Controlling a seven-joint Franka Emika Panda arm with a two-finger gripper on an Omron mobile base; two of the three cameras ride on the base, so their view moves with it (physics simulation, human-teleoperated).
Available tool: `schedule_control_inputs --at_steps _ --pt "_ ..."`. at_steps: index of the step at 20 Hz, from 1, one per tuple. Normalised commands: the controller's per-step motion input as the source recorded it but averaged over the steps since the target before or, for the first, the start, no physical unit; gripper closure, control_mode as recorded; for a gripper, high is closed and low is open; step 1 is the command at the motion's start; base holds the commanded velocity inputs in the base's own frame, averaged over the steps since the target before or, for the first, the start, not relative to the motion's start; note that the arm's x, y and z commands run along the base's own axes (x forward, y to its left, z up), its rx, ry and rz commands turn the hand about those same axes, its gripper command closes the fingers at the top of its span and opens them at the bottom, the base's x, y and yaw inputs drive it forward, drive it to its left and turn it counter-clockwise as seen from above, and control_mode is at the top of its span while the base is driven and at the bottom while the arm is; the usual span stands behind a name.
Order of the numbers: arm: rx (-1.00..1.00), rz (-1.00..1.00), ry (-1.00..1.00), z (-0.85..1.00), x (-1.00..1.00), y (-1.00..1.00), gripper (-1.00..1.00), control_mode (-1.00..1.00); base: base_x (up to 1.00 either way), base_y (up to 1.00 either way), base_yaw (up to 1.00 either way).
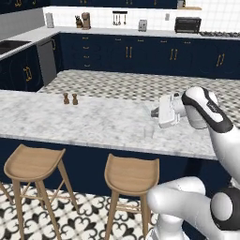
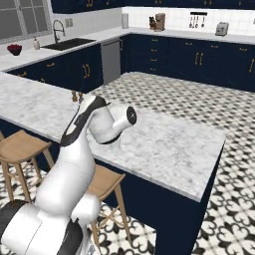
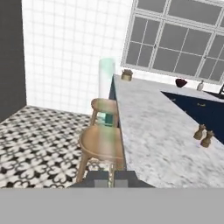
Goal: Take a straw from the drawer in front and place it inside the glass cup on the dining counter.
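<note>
A pale green see-through straw (image 3: 106, 100) rises between my two finger tips in the hand view, where my gripper (image 3: 110, 178) is shut on it. My gripper (image 1: 153, 112) points left, level over the dining counter (image 1: 93, 122) near its front edge. The glass cup (image 1: 148, 131) stands faint on the marble just below the hand and slightly left of it. The hand view looks along the dining counter (image 3: 148, 131), and the cup is out of that frame.
Two small brown shakers (image 1: 70, 99) stand on the counter to the left, also as shakers (image 3: 203, 134) in the hand view. Wooden stools (image 1: 131, 174) line the near side of the counter. Navy cabinets and a sink (image 2: 67, 44) lie beyond the tiled floor.
</note>
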Motion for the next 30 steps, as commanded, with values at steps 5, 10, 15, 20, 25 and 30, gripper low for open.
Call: schedule_control_inputs --at_steps 5,10,15,20,25,30 --pt "0.24 0.21 0.0 -0.11 0.68 -0.07 1.0 -1.0 0.0 0.0 0.0" --pt "0.23 0.2 0.0 -0.13 0.54 -0.2 1.0 -1.0 0.0 0.0 0.0" --pt "0.21 0.19 0.0 -0.15 0.44 -0.25 1.0 -1.0 0.0 0.0 0.0" --pt "0.12 0.13 0.0 -0.27 0.3 -0.32 1.0 -1.0 0.0 0.0 0.0" --pt "0.01 0.0 0.0 -0.21 0.14 -0.2 1.0 -1.0 0.0 0.0 0.0" --pt "-0.01 -0.03 -0.03 -0.16 0.1 -0.01 1.0 -1.0 0.0 0.0 0.0"
